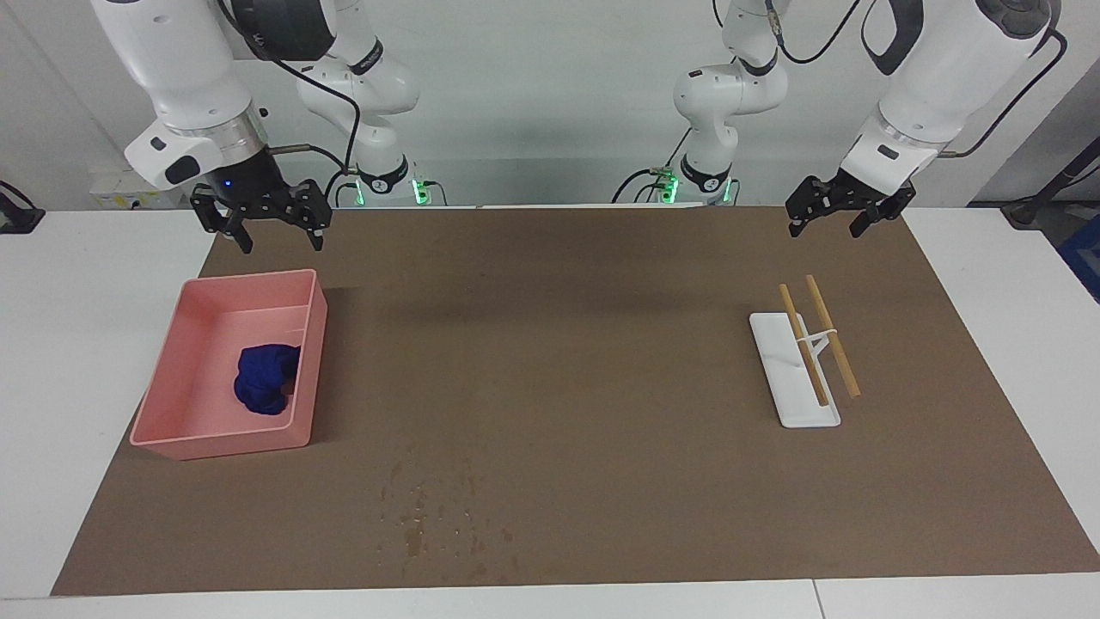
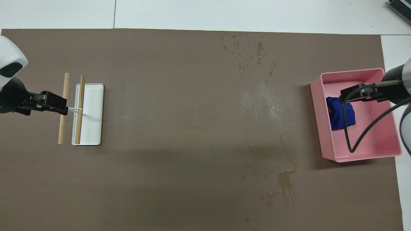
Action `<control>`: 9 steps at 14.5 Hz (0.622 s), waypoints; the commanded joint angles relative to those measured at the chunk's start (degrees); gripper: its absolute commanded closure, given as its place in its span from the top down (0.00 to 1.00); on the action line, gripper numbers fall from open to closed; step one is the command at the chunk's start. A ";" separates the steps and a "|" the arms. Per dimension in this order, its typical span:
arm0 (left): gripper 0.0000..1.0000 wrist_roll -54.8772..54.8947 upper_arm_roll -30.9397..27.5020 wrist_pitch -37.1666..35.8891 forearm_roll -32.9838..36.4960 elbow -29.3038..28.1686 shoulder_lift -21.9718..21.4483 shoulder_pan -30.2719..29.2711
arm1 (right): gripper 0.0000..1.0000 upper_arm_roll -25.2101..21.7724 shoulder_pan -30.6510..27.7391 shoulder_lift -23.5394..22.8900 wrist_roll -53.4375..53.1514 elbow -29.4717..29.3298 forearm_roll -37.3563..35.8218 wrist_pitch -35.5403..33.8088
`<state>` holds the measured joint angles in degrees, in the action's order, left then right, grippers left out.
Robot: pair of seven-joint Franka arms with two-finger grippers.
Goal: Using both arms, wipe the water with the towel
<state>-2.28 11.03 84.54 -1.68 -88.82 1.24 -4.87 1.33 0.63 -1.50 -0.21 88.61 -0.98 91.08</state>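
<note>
The blue towel point(image 1: 265, 378) point(image 2: 337, 113) lies crumpled in a pink tray point(image 1: 222, 446) point(image 2: 353, 71) toward the right arm's end of the table. High over that tray hangs my right gripper point(image 1: 282, 237) point(image 2: 350, 94), open and holding nothing. Water drops point(image 1: 438, 514) point(image 2: 253, 54) speckle the brown mat near its edge farthest from the robots. A wet streak point(image 2: 284, 181) also marks the mat nearer to the robots. My left gripper point(image 1: 827, 225) point(image 2: 59, 108) is open and raised over two wooden sticks.
A white oblong dish point(image 1: 786, 391) point(image 2: 93, 112) sits toward the left arm's end, with two wooden sticks point(image 1: 832, 337) point(image 2: 65, 96) propped on a small white rest. The brown mat point(image 1: 559, 344) covers most of the white table.
</note>
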 commanded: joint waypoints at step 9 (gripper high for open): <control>1.00 0.26 -0.13 -0.34 0.97 -0.83 -0.80 0.13 | 1.00 0.16 -1.17 1.23 1.71 1.31 0.54 0.76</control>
<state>-2.28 11.03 84.54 -1.68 -88.82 1.24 -4.87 1.43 -0.26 -1.48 0.56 88.60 -0.94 91.10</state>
